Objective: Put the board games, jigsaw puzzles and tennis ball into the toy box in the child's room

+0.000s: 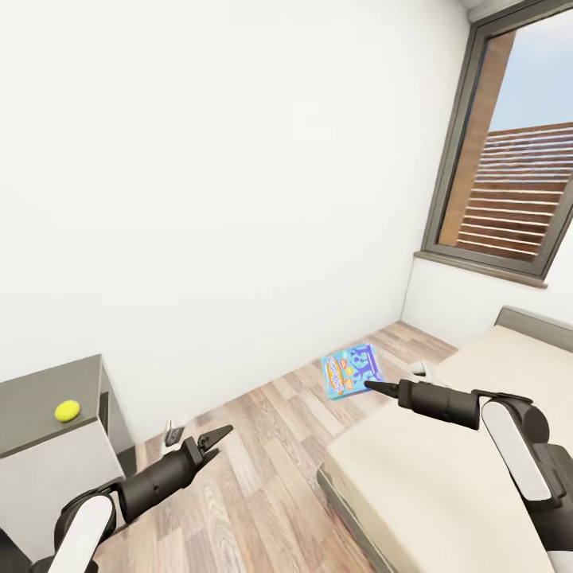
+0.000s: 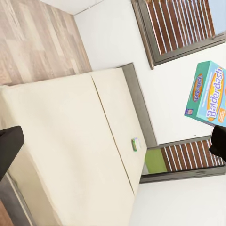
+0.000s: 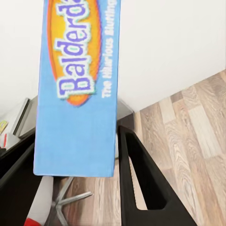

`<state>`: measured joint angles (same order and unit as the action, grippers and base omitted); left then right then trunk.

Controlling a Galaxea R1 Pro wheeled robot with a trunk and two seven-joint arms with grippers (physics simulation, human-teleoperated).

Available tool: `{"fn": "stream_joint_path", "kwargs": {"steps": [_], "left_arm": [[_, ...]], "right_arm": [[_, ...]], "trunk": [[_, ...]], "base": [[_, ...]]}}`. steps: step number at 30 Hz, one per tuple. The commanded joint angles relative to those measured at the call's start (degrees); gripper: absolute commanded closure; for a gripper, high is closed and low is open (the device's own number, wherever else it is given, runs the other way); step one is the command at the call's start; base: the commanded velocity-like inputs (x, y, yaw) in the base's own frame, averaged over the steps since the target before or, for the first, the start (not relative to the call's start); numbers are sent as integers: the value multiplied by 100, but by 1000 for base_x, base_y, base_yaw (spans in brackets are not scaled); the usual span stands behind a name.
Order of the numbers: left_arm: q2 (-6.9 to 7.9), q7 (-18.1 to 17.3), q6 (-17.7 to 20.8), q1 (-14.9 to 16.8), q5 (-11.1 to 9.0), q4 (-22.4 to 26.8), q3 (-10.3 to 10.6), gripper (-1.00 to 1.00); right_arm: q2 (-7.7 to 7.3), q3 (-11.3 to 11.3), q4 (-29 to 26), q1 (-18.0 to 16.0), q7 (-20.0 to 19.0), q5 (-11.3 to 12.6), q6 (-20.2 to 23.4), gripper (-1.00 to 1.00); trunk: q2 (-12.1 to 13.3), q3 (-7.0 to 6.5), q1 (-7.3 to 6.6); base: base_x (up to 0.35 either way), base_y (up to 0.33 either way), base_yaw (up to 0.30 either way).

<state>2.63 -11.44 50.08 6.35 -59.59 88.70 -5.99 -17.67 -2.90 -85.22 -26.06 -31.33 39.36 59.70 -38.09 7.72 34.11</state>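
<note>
Though tiny from the head, "Balderdash" box (image 3: 77, 89) between right end effector (image 3: 70, 188) fingers.

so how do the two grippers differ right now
The right gripper is shut on the blue board game, held out past the corner of the bed; the left gripper carries nothing. The right gripper's jaws pinch the box's edge, while the left gripper's jaws stand apart. The right gripper reaches higher and farther forward in the head view; the left sits lower, over the wood floor. Both are dark two-finger grippers on black-and-white arms.
</note>
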Motion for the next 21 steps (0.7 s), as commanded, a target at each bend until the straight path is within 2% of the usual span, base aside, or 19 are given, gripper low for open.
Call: {"fn": "stream_joint_path", "kwargs": {"steps": [1,21], "left_arm": [[-1,-33,28,6,26,-1,-7,-100],[0,-33,28,6,26,-2,-7,-100]], "right_arm": [[0,-9,-3,-5,-49,-7,30,100],[1,-9,-3,-5,-49,-7,30,100]], "trunk": [[34,-15,-21],[836,-497,-460]], "base": [[0,0,227],[0,0,227]]}}
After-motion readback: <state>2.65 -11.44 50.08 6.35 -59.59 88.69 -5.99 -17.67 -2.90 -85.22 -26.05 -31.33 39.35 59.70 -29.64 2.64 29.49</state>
